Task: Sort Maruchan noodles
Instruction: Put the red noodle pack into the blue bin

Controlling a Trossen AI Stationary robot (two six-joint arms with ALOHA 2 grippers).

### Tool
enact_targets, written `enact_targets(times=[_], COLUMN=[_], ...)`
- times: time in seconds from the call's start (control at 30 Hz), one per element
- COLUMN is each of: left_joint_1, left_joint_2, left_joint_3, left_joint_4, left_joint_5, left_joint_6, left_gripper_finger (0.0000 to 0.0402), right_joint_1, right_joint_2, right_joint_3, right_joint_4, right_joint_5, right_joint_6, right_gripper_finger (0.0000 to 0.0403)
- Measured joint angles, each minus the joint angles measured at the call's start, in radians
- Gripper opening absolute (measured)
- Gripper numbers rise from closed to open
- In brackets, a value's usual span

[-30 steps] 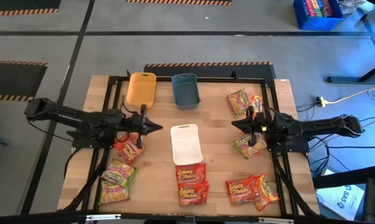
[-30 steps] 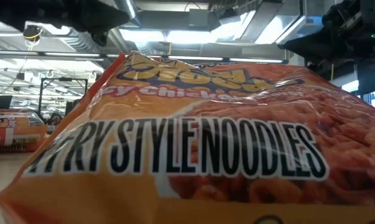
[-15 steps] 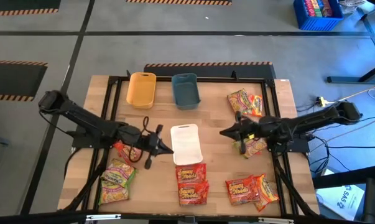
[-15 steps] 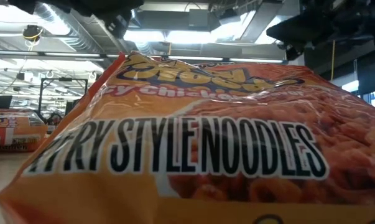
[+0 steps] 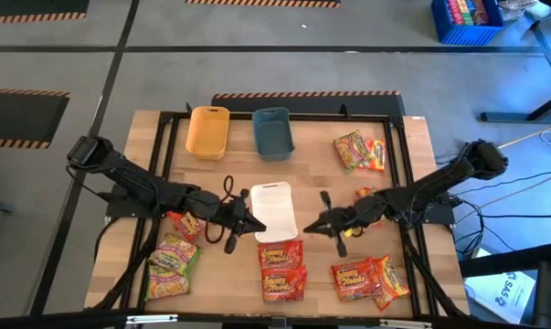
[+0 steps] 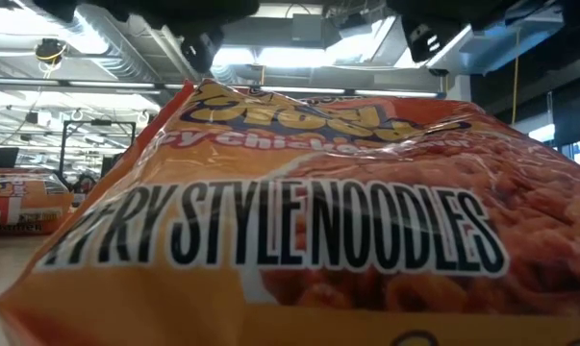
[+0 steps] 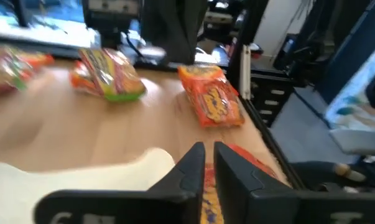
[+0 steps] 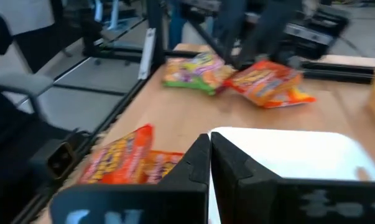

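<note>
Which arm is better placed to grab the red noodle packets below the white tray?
Probably left: the left hand hovers beside the white tray, nearer the red packets than the right hand.

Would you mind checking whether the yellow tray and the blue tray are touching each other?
Apart. The high view shows a strip of bare wooden table between the yellow tray and the blue tray, which sit side by side.
</note>
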Motion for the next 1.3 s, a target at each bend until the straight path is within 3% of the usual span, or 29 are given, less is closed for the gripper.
enact_targets(times=[0.3,0.43,0.7,0.87,1.0,1.3], left_joint_1=[-0.01,-0.047,-0.163,-0.241,-0.27,-0.257], left_joint_2=[0.093,0.128,0.166,0.166,0.166,0.219], left_joint_3=[0.0,0.02,0.085,0.083,0.083,0.084], left_joint_4=[0.001,-0.012,-0.078,-0.09,-0.089,0.086], left_joint_5=[0.169,0.202,0.096,-0.091,-0.188,-0.18], left_joint_6=[-0.208,-0.225,-0.222,-0.266,-0.336,-0.286], left_gripper_finger=[0.0123,0.0137,0.0134,0.0134,0.0134,0.0137], right_joint_1=[0.106,0.124,0.169,0.183,0.18,0.18], right_joint_2=[0.117,0.172,0.285,0.327,0.33,0.33], right_joint_3=[0.007,0.007,0.064,0.141,0.176,0.18], right_joint_4=[0.05,0.126,0.166,0.058,-0.042,-0.087], right_joint_5=[0.015,0.019,0.009,0.008,0.008,-0.031], right_joint_6=[0.197,0.281,0.366,0.361,0.383,0.39], right_gripper_finger=[0.0003,0.0033,0.0153,0.0205,0.0219,0.0215])
